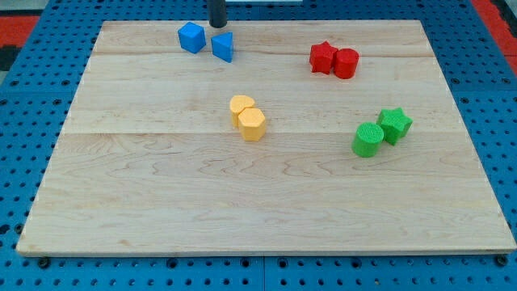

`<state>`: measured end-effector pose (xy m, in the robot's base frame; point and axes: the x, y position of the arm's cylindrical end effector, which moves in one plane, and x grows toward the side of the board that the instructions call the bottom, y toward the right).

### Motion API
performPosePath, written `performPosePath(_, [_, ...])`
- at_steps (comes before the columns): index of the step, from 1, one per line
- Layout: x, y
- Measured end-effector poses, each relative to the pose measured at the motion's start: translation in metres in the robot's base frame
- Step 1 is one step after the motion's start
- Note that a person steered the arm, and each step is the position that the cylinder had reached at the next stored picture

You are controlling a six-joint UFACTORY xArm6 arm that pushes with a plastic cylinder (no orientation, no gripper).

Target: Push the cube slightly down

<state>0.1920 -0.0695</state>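
A blue cube (191,37) sits near the board's top edge, left of centre. Just to its right is a blue wedge-like block (224,46). My dark rod comes down from the view's top, and my tip (218,25) is just above the blue wedge, up and to the right of the cube. The tip does not touch the cube; whether it touches the wedge I cannot tell.
A red star (322,57) and a red cylinder (346,63) lie at the upper right. Two yellow blocks (247,117) sit together near the middle. A green cylinder (368,139) and a green star (395,124) lie at the right. The wooden board (258,202) rests on blue pegboard.
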Motion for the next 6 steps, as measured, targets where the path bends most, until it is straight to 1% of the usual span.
performPosePath(3, [0.002, 0.000])
performPosePath(4, [0.002, 0.015])
performPosePath(5, [0.002, -0.020])
performPosePath(6, [0.028, -0.058])
